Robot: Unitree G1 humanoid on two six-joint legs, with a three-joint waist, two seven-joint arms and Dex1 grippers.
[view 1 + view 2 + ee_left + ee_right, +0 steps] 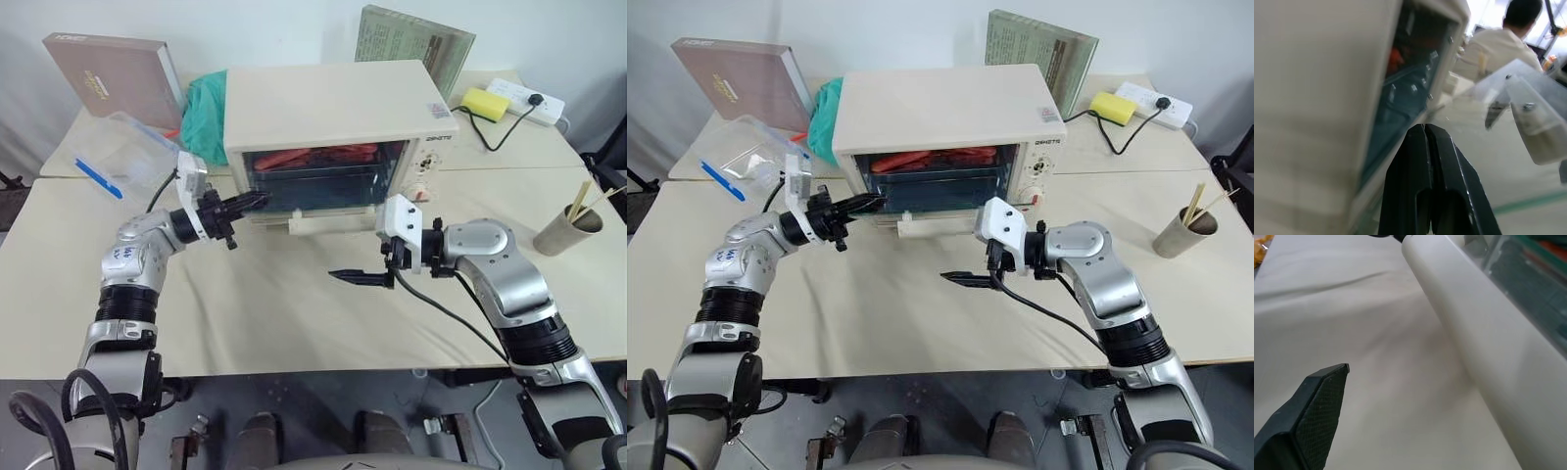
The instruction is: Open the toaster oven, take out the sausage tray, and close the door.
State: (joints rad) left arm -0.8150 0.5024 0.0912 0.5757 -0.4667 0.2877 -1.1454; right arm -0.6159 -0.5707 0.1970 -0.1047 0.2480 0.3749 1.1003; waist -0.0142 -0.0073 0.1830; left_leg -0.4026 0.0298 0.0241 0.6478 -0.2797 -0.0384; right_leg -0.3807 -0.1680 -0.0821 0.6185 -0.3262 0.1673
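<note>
The cream-white toaster oven [333, 103] stands at the middle back of the table. Its glass door [323, 196] hangs open toward me, the cream bar handle [338, 223] at its front edge. Red sausages [313, 157] show inside near the top; the sausage tray under them is hard to make out. My left gripper [257, 201] is shut with nothing in it, its tips at the door's left edge. My right gripper [361, 277] hovers open above the table in front of the handle, pointing left. One black finger [1317, 416] shows beside the handle [1484, 347].
A clear plastic box [118, 152] with a blue clip lies at the back left beside a green cloth [206, 108]. Books [108, 73] lean on the wall. A yellow block [483, 102], a power strip [529, 98] and a cup with sticks [568, 230] sit on the right. A person [1508, 39] sits beyond.
</note>
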